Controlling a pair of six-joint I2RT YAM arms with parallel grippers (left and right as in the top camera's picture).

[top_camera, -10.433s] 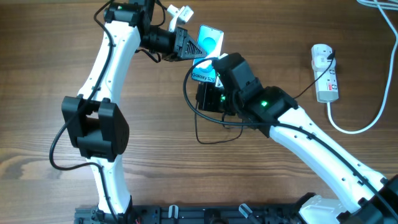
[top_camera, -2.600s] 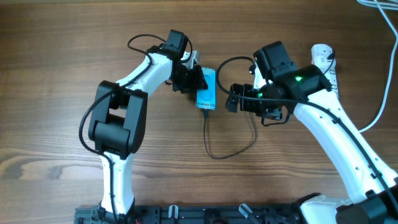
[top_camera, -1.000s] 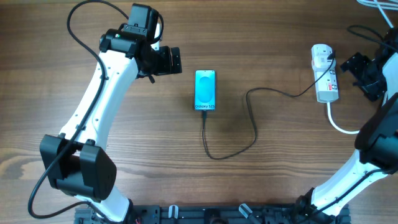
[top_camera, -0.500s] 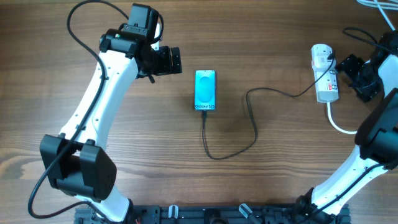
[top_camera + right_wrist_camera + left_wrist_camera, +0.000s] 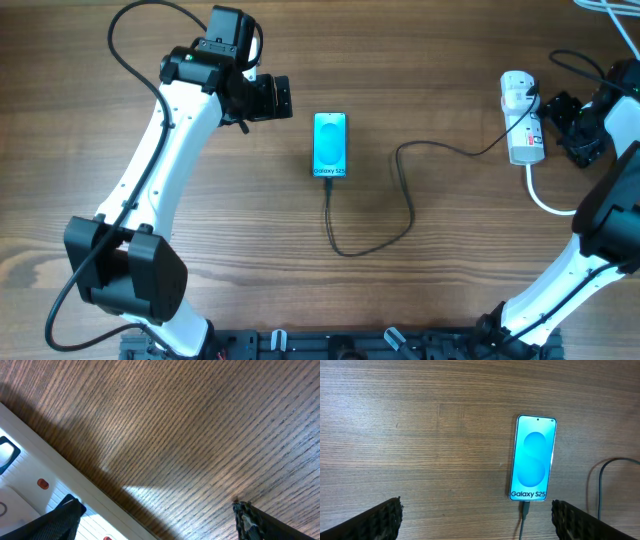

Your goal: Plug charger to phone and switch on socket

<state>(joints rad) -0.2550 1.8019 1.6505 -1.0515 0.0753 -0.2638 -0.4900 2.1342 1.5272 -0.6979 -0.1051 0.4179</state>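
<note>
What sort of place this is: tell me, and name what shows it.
Probably a robotics lab bench: white left arm and right arm at one wooden table, with a phone, charger and socket laid out on it.

The left arm [image 5: 150, 170] and right arm [image 5: 550, 290] are smooth white tubes linked by bulky black joints. Thin black cables [image 5: 128, 22] loop loosely outside the left arm's joints. The left claw [image 5: 284, 98] and right claw [image 5: 560, 128] are matte black, and their fingers [image 5: 380, 519] have a fine, knurled, ribbed texture.
</note>
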